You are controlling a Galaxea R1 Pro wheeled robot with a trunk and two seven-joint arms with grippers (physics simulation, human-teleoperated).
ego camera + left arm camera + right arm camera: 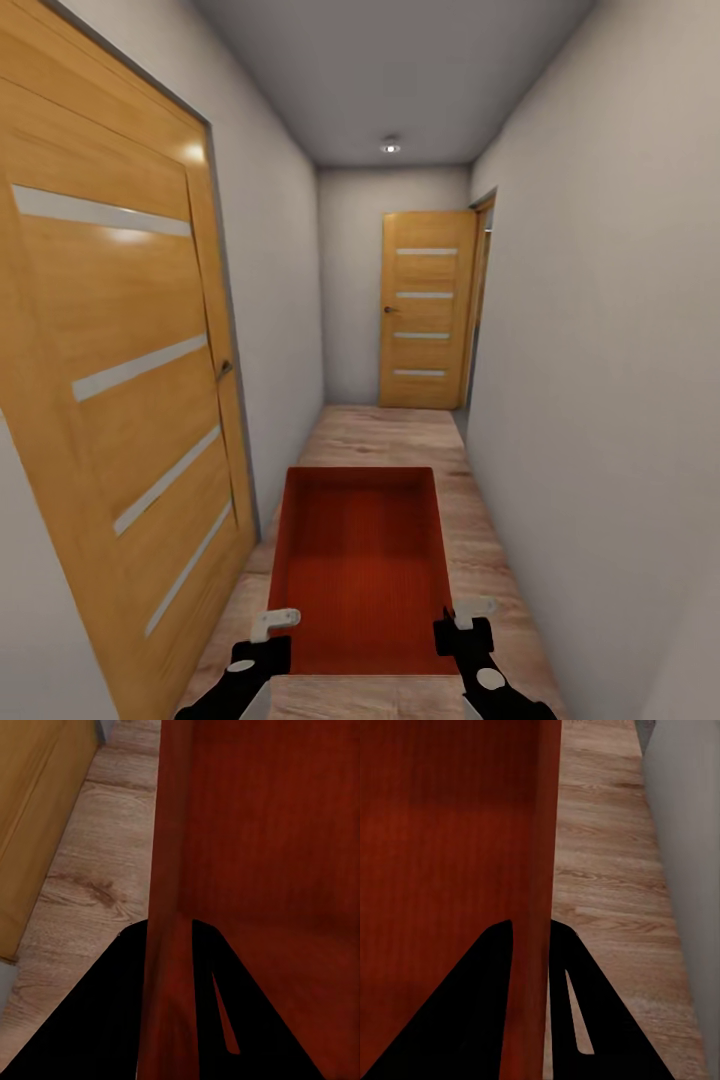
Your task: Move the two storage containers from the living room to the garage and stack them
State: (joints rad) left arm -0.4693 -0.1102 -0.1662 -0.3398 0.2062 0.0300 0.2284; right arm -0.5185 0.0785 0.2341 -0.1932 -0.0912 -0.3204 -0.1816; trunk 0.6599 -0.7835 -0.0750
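Observation:
An orange-red open-top storage container [360,560] hangs in front of me over the wood-plank hallway floor, held from both sides. My left gripper [270,630] is shut on its left wall [169,870], one finger [112,1005] outside the wall and the other inside. My right gripper [462,622] is shut on its right wall [544,855] in the same way, with one finger [592,1012] on the outside. The container's inside looks empty.
I am in a narrow corridor with white walls. A large wood-panelled door [120,380] stands close on the left. Another wood door [425,310] stands at the far end, with an opening [484,300] beside it on the right. Light wood planks [390,435] run ahead.

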